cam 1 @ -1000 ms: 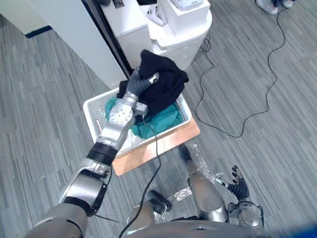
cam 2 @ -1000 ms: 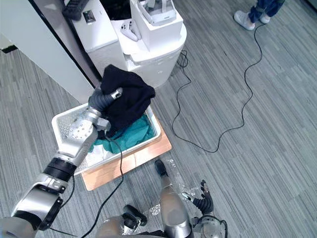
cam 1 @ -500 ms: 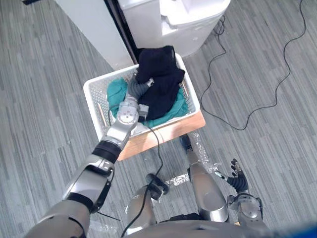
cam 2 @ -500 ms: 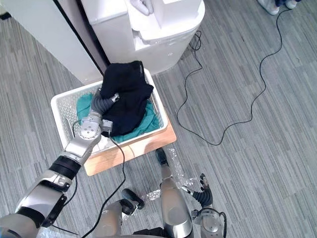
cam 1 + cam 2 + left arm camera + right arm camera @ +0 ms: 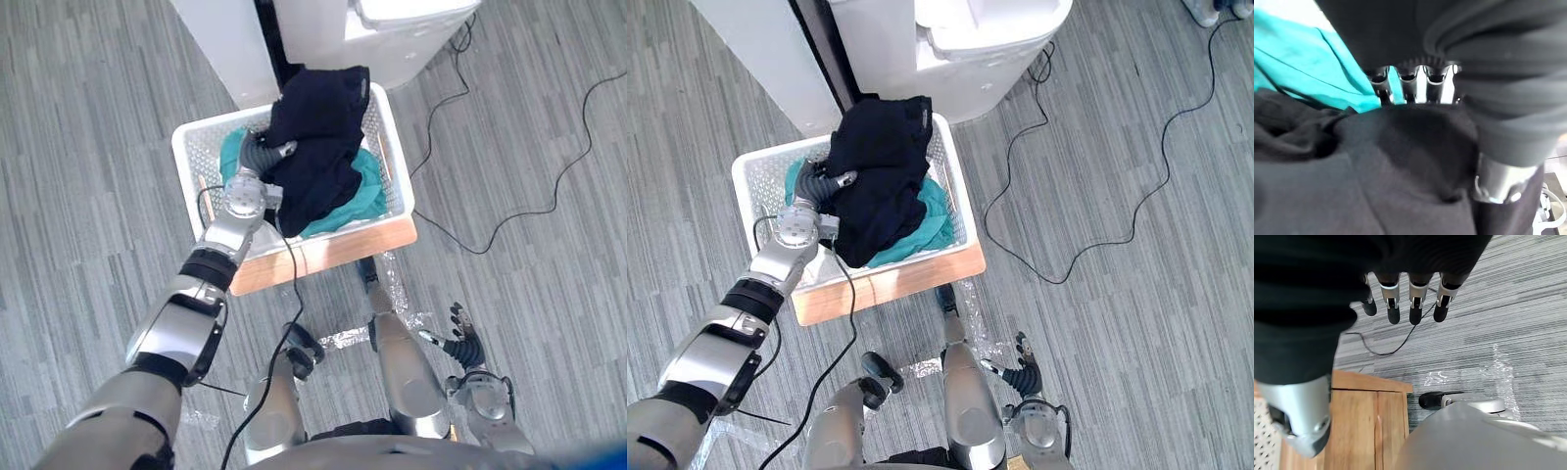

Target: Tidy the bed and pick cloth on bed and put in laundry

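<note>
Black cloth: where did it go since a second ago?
The left hand lowered the black cloth from above the white basket down onto the teal cloth inside. The hand still grips it. The right hand stayed open, low at the side.

One basket, one board, two cloths, two hands

A single white mesh laundry basket (image 5: 957, 196) stands on one wooden board (image 5: 892, 284) on the floor; two cloths lie in it, one black cloth (image 5: 877, 166) heaped on top toward the far side and one teal cloth (image 5: 931, 220) under it, showing at the near right. Two robot hands: the left hand (image 5: 818, 184), fingers curled in the black cloth at the basket's left, and the right hand (image 5: 1024, 377), fingers straight, over the floor at the near right
</note>
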